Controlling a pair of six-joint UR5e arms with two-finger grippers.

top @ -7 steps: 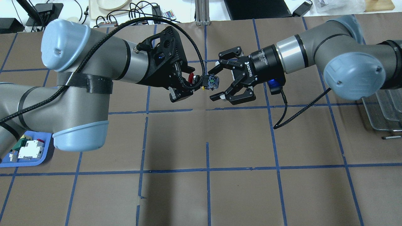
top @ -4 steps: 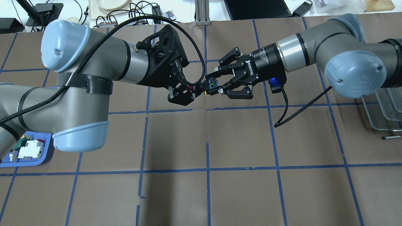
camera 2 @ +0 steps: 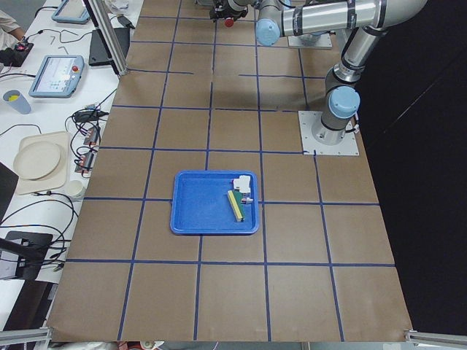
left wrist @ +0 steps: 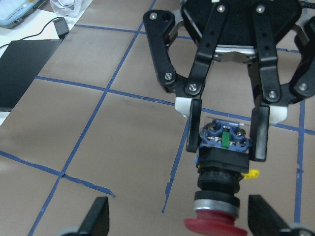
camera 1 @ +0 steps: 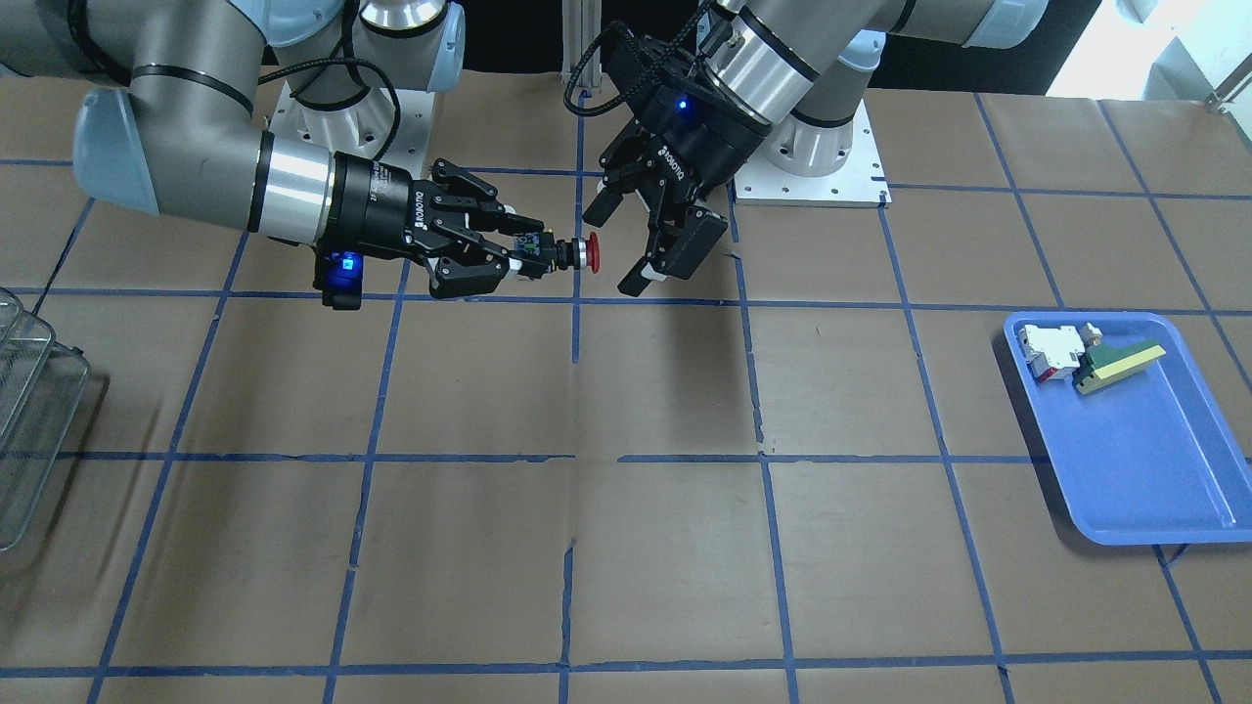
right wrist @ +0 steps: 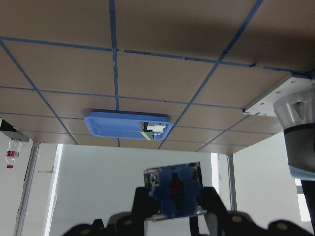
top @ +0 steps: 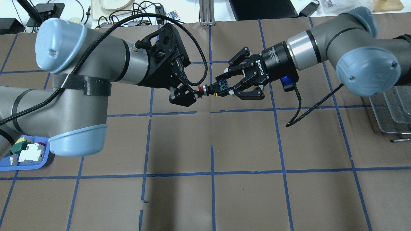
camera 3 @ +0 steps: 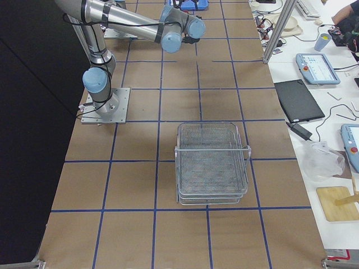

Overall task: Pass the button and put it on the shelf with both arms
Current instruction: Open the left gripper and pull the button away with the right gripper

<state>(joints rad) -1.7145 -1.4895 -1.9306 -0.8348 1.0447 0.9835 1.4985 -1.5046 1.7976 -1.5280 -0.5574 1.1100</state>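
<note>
- Your right gripper point(camera 1: 526, 254) is clamped on the button point(camera 1: 572, 252), gripping its body.
- Your left gripper point(camera 1: 614, 247) is spread apart, fingers flanking the red cap point(camera 1: 591, 251) without touching.

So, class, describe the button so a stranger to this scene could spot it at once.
Look above the brown table, where the robot's two hands nearly meet. The button sticks out of the right hand, towards the open left hand. Nothing else there has a red mushroom cap on a black barrel.

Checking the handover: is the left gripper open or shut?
Open: the left gripper fingers stand spread beside the button, which the right gripper clamps.
</note>
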